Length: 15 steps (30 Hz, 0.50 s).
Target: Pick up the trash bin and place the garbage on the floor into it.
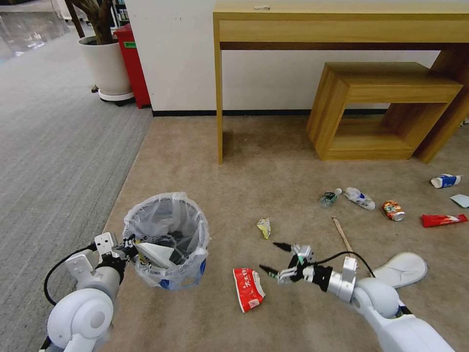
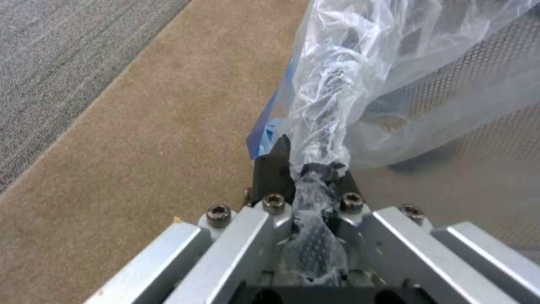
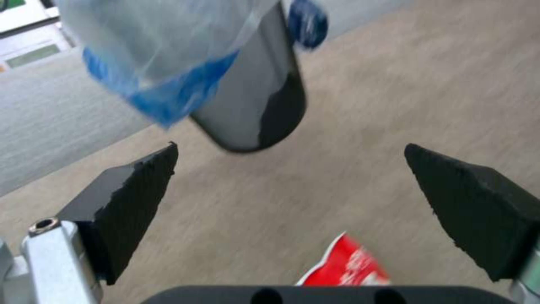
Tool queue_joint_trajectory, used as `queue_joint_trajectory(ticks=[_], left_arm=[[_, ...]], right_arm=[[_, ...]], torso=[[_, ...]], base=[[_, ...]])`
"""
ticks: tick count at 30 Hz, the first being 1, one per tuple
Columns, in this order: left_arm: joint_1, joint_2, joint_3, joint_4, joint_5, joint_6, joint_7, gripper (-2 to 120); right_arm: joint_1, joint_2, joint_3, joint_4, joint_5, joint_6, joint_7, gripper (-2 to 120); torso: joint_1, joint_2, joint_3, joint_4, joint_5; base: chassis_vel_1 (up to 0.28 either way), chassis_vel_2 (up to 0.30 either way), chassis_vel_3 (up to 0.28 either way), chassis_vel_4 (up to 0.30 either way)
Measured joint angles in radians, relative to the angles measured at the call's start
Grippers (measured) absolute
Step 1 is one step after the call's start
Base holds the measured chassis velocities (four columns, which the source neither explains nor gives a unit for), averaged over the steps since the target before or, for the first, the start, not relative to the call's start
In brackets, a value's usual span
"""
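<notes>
The trash bin (image 1: pixel 166 239), lined with a crinkly clear bag, is at the lower left of the head view with a white slipper (image 1: pixel 154 254) inside. My left gripper (image 1: pixel 129 243) is shut on its rim and bag (image 2: pixel 312 169). The bin's dark base (image 3: pixel 253 105) looks tilted in the right wrist view. My right gripper (image 1: pixel 269 256) is open (image 3: pixel 290 147) in the air to the right of the red-white carton (image 1: pixel 248 289) (image 3: pixel 346 266) on the beige floor (image 1: pixel 273 181). More garbage lies to the right: a white slipper (image 1: pixel 400 269), wooden stick (image 1: pixel 343 234), clear bottle (image 1: pixel 330 197), crushed can (image 1: pixel 393 210), red wrapper (image 1: pixel 443 220), blue-white cup (image 1: pixel 445 181).
A small yellowish wrapper (image 1: pixel 264 227) lies between bin and stick. A wooden desk (image 1: pixel 342 24) and a low wooden bench (image 1: pixel 386 107) stand against the far wall. Grey ribbed carpet (image 1: pixel 58 146) runs along the left, with a white planter (image 1: pixel 105 63) and a red box (image 1: pixel 132 63).
</notes>
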Motion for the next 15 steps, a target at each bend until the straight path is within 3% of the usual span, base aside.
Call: queue_joint_trajectory(ticks=[9, 15], left_arm=[[-0.006, -0.009, 0.007, 0.017, 0.009, -0.004, 0.002, 1], [-0.012, -0.011, 0.009, 0.034, 0.015, -0.010, 0.004, 1]], right_arm=[[-0.028, -0.007, -0.061, -0.039, -0.014, 0.017, 0.044, 100], [-0.041, -0.010, -0.110, -0.064, -0.020, 0.030, 0.125, 99]], torso=[[0.000, 0.000, 0.000, -0.0001, -0.0001], [0.000, 0.000, 0.000, 0.0000, 0.0000]], base=[[0.000, 0.000, 0.000, 0.000], [0.000, 0.000, 0.000, 0.000]])
